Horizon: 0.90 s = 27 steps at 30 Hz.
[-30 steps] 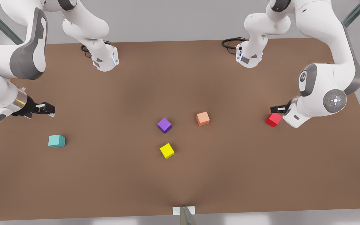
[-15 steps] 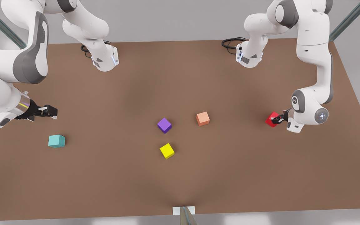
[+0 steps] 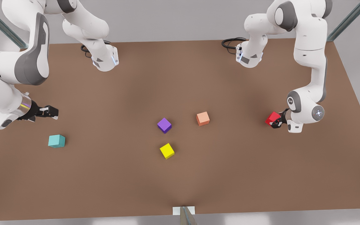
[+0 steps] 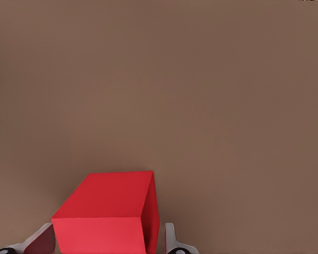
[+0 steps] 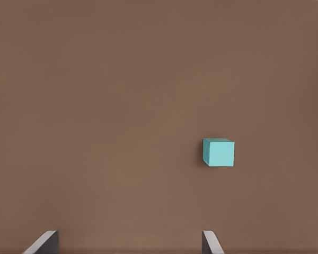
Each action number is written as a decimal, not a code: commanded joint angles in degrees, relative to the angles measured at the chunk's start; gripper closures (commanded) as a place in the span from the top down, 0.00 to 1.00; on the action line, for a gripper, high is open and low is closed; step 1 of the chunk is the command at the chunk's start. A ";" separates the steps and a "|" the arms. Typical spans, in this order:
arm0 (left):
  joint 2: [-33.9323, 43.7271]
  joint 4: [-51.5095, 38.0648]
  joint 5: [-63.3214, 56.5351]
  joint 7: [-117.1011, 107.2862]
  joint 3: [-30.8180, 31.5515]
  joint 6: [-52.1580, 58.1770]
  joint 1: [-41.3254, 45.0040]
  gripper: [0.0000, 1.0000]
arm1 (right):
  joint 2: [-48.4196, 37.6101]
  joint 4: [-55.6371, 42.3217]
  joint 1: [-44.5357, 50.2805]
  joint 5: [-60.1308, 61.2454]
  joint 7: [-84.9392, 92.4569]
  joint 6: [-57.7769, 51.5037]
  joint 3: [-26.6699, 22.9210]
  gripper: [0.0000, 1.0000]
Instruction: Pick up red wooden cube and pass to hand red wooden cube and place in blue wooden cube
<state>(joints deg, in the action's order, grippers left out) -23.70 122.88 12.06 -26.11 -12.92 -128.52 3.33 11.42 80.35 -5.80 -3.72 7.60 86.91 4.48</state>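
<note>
In the front view, the small bright red wooden cube (image 3: 272,118) is seen on the front view's right, on the brown table (image 3: 180,184). It is between the left gripper's fingers. The small teal blue wooden cube (image 3: 56,141) sits far off, near the right gripper (image 3: 53,113).

In the left wrist view, the red cube (image 4: 107,214) is between two fingers (image 4: 170,239).

In the right wrist view, wide-apart fingers (image 5: 43,243) are seen above the teal cube (image 5: 218,152).

The pick-up step seems in hand. Next, the cube must likely be lifted and carried across.

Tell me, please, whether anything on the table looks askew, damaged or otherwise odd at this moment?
Nothing stands out. The left pincer brackets the red wooden cube; the right pincer waits open near the blue wooden cube. The purple cube, yellow cube and salmon cube sit flat and intact.
</note>
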 commanded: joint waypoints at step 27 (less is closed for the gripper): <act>-31.67 -63.02 28.97 0.96 46.14 23.41 1.24 0.50 | 27.77 -10.55 8.88 47.47 21.83 1.25 1.32 1.00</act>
<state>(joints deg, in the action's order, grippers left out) -53.32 60.54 34.41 -32.11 31.09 -103.52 4.68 36.70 71.40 2.98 28.69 11.29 87.83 5.54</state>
